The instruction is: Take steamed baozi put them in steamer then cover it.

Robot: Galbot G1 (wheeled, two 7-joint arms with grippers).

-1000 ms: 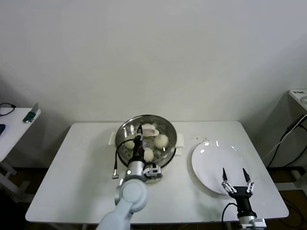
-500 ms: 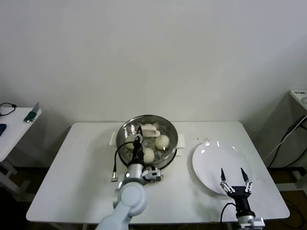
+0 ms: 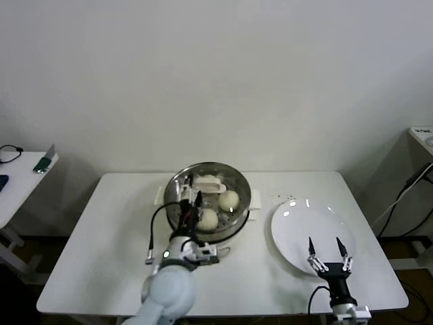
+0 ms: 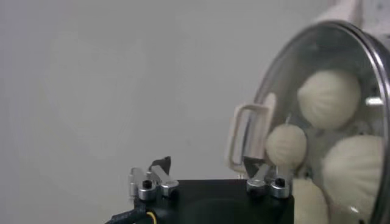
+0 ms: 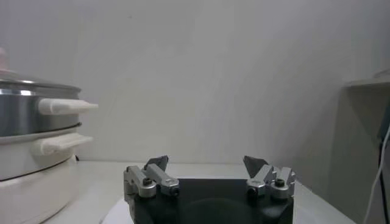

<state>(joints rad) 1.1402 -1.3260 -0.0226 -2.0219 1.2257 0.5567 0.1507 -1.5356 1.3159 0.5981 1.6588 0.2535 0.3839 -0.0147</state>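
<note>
White table [image 3: 101,244], steel steamer [image 3: 238,184], cream baozi [image 3: 229,200]

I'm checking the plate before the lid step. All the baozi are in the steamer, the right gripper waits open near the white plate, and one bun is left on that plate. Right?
Not quite: the white plate is bare in the head view, with no bun on it. The rest holds: the baozi sit in the steamer, and the right gripper waits open at the plate's near edge.

A white surface [image 3: 101,237] stands against a pale wall. The steel steamer [image 3: 238,184] sits at its middle. A white plate [image 3: 298,227] lies near it, toward the robot's right.
</note>
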